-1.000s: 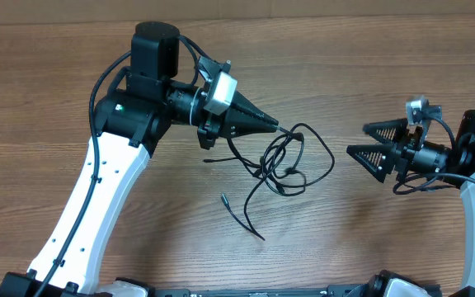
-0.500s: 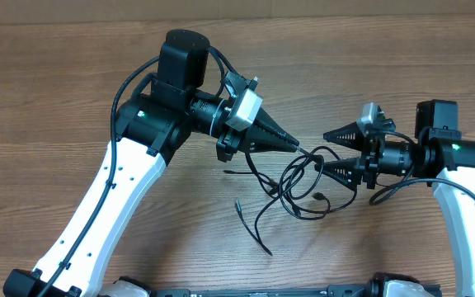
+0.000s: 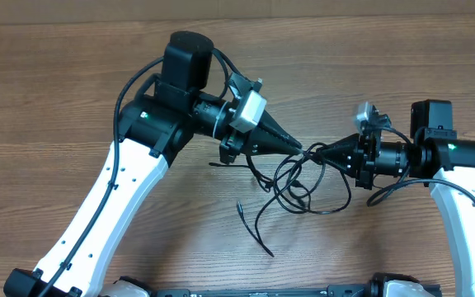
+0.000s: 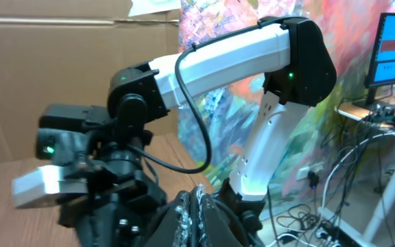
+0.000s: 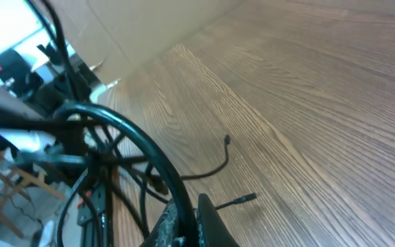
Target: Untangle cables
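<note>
Thin black looped cables [image 3: 292, 188] hang above brown wooden table; left gripper [image 3: 300, 148] and right gripper [image 3: 315, 152], left tip well above the right, each pinched shut on the cables' loop; loose ends trail away from both tips

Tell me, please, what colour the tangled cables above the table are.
The cables are black; they show best from overhead, against the brown wooden table.

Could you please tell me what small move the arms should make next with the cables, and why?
Probably draw the right gripper slowly away from the left gripper. Both look shut on the cables, the left tip well above the right, while the crossed loops hang bunched from them above the table. A gentle pull apart should start opening the tangle.
</note>
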Available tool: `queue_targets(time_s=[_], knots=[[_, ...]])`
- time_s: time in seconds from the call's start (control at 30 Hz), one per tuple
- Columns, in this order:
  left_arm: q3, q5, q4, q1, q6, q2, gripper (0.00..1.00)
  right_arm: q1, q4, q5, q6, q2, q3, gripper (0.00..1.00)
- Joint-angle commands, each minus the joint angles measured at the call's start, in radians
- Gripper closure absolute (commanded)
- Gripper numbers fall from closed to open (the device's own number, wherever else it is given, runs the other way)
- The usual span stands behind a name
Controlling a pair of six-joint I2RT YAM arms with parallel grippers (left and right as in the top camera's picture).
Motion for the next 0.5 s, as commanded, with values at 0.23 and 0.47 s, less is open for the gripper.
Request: queue_targets(time_s=[0.23,0.47], knots=[[0.022,-0.211,-0.117,-0.061,-0.011,-0.018,0.96,0.003,0.143,-0.265,0.245,0.001,0.008,0.96],[0.022,-0.210,-0.153,-0.085,-0.010,-0.018,0.96,0.003,0.309,-0.280,0.465,0.001,0.008,0.96]])
